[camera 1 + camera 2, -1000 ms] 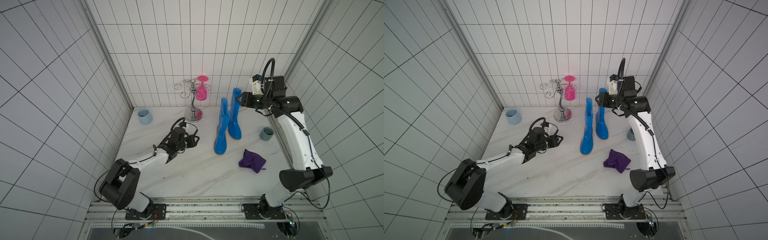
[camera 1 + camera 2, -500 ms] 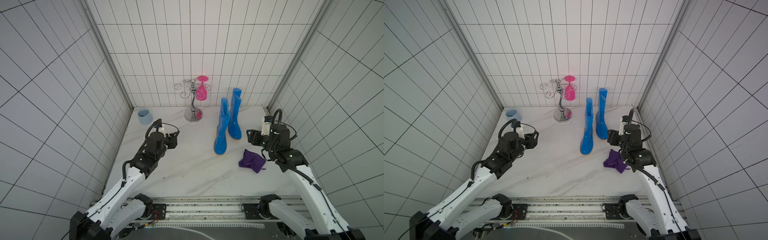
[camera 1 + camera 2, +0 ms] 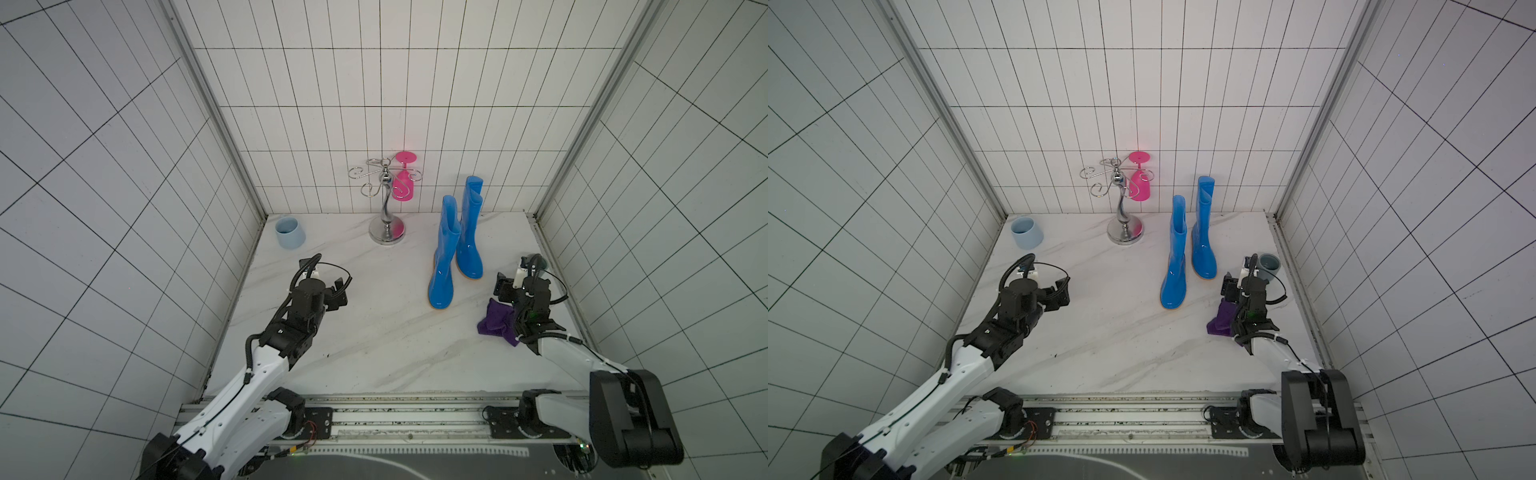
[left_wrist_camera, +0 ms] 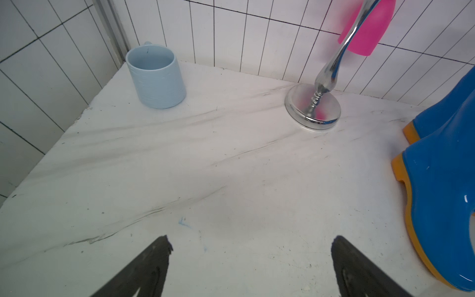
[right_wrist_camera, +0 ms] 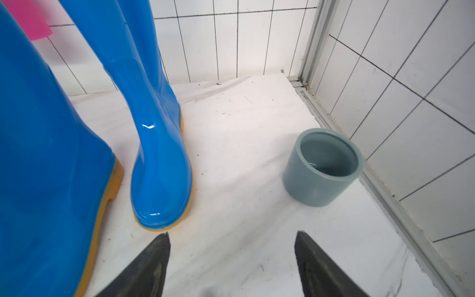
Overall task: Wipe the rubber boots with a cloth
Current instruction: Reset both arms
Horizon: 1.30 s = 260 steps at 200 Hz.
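The two glossy blue rubber boots (image 3: 444, 266) (image 3: 1177, 266) stand upright side by side at the back right of the marble table, orange soles down. The dark-purple cloth (image 3: 494, 322) (image 3: 1223, 318) lies crumpled in front of them to the right, partly hidden by my right arm. My right gripper (image 3: 505, 286) (image 5: 232, 234) hovers just past the cloth, open and empty, its fingertips near the toe of a boot (image 5: 159, 154). My left gripper (image 3: 341, 293) (image 4: 252, 241) is open and empty over bare table, left of the boots (image 4: 442, 195).
A light-blue mug (image 3: 290, 232) (image 4: 155, 77) stands in the back left corner. A chrome stand (image 3: 386, 208) holding a pink glass (image 3: 402, 187) is at the back middle. A grey cup (image 3: 1268, 268) (image 5: 323, 167) sits by the right wall, close to my right gripper.
My right arm came down from above the boot tops to low over the cloth. My left arm pulled back to the left. Both grippers' jaws opened wider.
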Each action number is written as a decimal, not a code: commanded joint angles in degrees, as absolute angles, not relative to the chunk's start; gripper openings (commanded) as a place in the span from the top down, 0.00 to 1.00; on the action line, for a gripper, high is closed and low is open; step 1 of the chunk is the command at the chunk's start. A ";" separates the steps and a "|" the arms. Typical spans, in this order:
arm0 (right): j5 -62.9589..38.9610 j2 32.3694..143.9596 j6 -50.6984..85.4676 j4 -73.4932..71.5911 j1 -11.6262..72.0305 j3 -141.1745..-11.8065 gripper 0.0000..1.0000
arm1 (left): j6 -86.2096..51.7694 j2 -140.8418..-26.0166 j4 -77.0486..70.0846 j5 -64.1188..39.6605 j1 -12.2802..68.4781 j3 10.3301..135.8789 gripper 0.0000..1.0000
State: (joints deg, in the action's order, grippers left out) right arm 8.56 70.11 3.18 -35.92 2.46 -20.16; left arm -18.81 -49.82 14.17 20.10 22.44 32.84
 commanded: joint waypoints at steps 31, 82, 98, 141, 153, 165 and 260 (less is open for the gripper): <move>8.18 77.79 -3.40 -74.90 2.24 -7.69 0.23 | -10.45 -50.09 1.03 29.23 21.29 28.35 0.02; 7.35 87.03 -4.53 -89.27 2.44 -4.52 0.23 | -8.80 -63.11 -12.92 31.69 18.02 27.14 0.02; 8.84 89.02 -4.16 -91.09 2.41 -5.20 0.01 | -6.75 -68.08 -16.78 33.79 17.26 27.57 0.02; 12.50 88.34 -2.82 -86.72 2.43 -6.90 0.01 | -0.74 -80.95 -21.64 38.08 14.04 31.74 0.02; 14.39 87.98 -2.02 -86.34 2.44 -6.77 0.01 | -0.01 -83.45 -25.01 38.25 13.01 31.37 0.02; 17.25 88.28 -0.84 -86.48 2.40 -7.06 0.00 | 0.54 -85.83 -29.01 36.18 11.65 30.69 0.02; 9.54 88.13 -3.34 -80.57 2.37 -9.85 0.01 | -5.28 -83.51 -42.11 17.07 2.82 24.79 0.02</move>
